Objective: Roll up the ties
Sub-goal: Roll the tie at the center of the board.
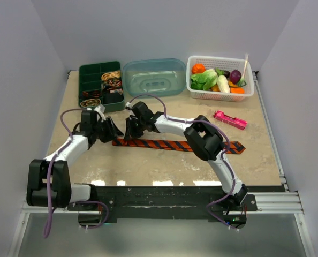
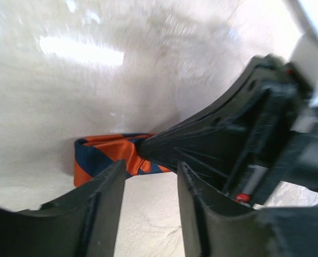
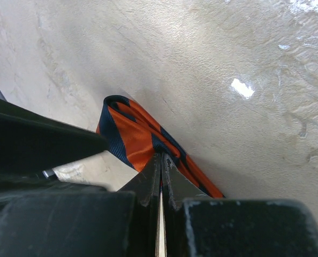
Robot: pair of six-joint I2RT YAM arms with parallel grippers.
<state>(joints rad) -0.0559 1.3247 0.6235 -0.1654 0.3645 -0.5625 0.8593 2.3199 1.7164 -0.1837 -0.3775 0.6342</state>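
The bench (image 1: 164, 163) is a pale marbled slab closed in by white walls on three sides. A metal rail is seen along its right edge and the arms' mounting rail along its near edge. The orange tie (image 1: 172, 144), marked with dark diagonal stripes, is laid flat and nearly straight across the middle of the bench. All positions below are given from it.

Its left end is folded back on itself in a short doubled flap. Its right end lies free and is partly crossed by the right arm.

The left claw (image 2: 151, 168) is found just off the folded end. Its fingers are spread, bare bench shows in the gap, and nothing is gripped. The right claw (image 3: 160, 159) is pressed together, with its tips set on the folded end. Whether cloth is caught between the tips cannot be told. Both claws are crowded over that one end.

Behind the tie's left end a green compartment box (image 1: 92, 80) is noted, with rolled ties (image 1: 112, 79) in its cells. Behind the tie's middle stands a clear bluish container (image 1: 153, 76). Behind its right end a white basket (image 1: 218, 97) of vegetables is set by the back wall. A pink gadget (image 1: 229, 120) lies between basket and tie, apart from both.

Open bench is recorded along the whole near side of the tie. More is recorded between its right end and the railed edge.
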